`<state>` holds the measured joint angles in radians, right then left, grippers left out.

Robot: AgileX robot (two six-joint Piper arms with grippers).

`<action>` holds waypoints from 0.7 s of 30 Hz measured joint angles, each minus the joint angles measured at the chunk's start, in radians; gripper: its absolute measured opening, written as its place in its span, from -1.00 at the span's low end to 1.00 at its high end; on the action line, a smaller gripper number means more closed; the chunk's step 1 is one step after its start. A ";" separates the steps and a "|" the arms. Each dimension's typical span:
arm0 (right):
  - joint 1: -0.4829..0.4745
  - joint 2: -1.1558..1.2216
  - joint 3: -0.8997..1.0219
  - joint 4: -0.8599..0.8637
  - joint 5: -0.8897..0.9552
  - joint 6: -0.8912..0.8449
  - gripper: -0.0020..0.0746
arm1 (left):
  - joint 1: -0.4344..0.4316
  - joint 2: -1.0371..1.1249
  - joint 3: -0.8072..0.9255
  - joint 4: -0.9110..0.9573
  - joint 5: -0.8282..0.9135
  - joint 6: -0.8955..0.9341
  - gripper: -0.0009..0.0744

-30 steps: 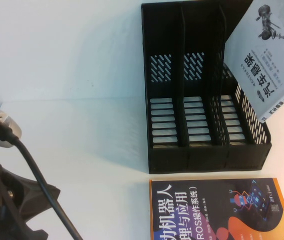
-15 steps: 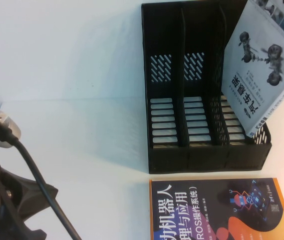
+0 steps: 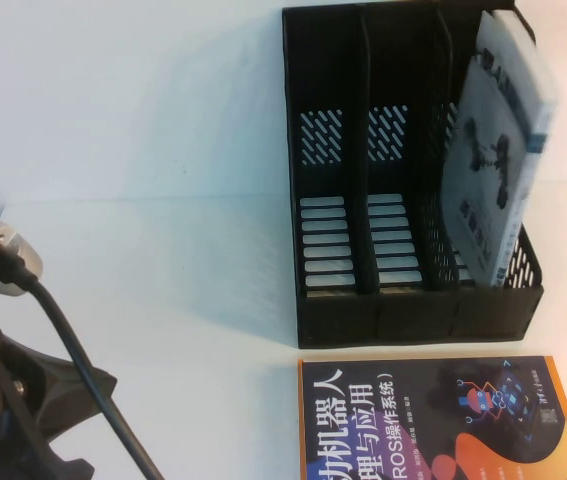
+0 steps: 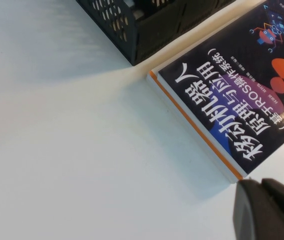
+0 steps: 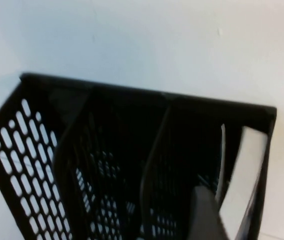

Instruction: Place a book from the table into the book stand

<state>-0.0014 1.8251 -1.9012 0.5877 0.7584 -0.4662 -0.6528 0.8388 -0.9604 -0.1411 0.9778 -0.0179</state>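
Note: white-covered book has just dropped upright into black slotted book stand, rightmost compartment. Your right gripper, above the stand, grips nothing; jaw spacing unclear. Left gripper parked near the navy book, state unclear.

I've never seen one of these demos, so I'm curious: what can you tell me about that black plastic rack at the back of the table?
The black plastic three-compartment book stand stands upright on the white table, with a slotted back and base and perforated sloping side walls. Its two left compartments look empty; the rightmost holds the white-covered book, standing and leaning. A dark navy book lies flat just in front of it.
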 joint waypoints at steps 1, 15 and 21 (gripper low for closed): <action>0.001 -0.002 0.000 0.007 -0.005 0.000 0.11 | 0.000 0.000 0.000 0.000 0.000 0.000 -0.98; 0.002 -0.230 -0.004 -0.211 0.104 0.057 -0.84 | 0.000 0.041 0.000 -0.098 0.008 0.005 -0.98; 0.002 -0.322 -0.004 -0.432 0.289 0.156 -0.93 | 0.000 0.128 0.000 -0.128 0.008 0.028 -0.98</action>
<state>0.0007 1.5036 -1.9048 0.1553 1.0478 -0.3100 -0.6528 0.9672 -0.9604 -0.2695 0.9860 0.0104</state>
